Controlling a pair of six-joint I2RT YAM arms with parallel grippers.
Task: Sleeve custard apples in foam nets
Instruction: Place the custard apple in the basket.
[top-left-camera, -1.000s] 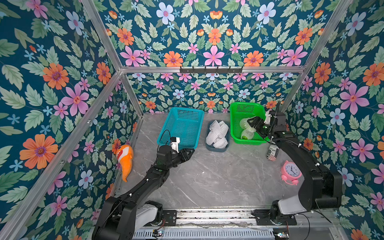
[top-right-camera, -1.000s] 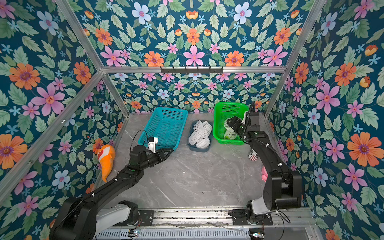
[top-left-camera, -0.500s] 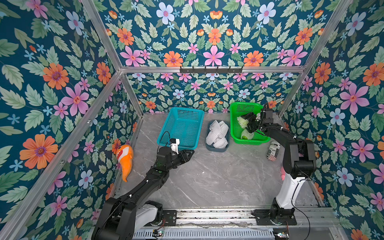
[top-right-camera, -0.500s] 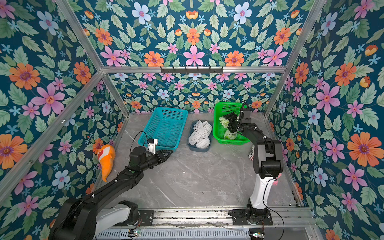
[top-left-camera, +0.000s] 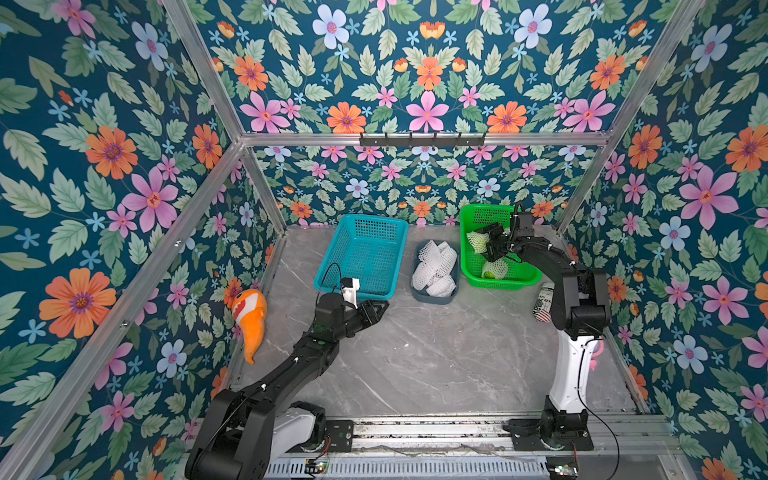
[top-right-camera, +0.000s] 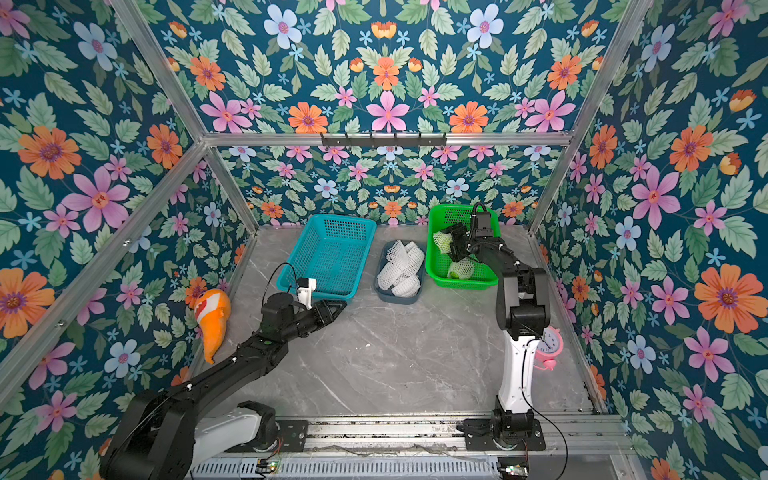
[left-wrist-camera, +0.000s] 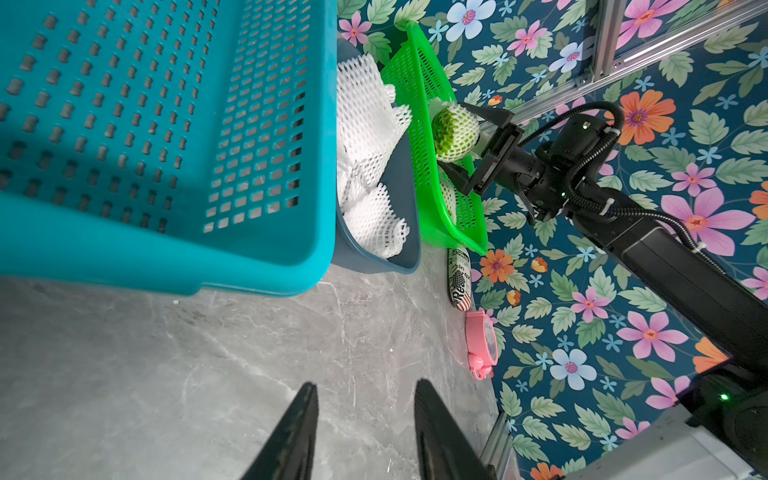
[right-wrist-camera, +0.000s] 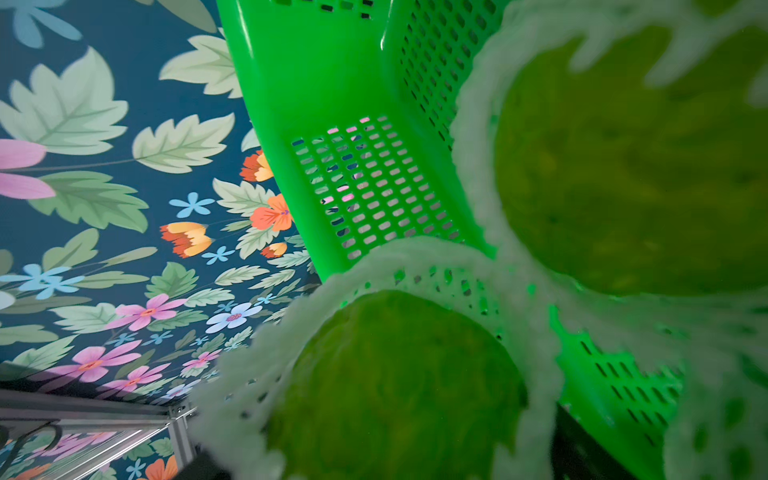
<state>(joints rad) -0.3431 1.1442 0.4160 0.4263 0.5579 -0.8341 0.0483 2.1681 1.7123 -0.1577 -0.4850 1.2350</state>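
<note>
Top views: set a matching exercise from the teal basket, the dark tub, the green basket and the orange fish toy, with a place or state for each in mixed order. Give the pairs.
Things:
1. teal basket
2. dark tub
3. green basket
4. orange fish toy

States:
A. holds loose foam nets
B. lies apart from the baskets, on the robot's left side
C. right gripper holds a sleeved custard apple over it
D. nothing in it; the open left gripper is just in front

Pairs: 1-D, 2-A, 3-C, 4-B
</note>
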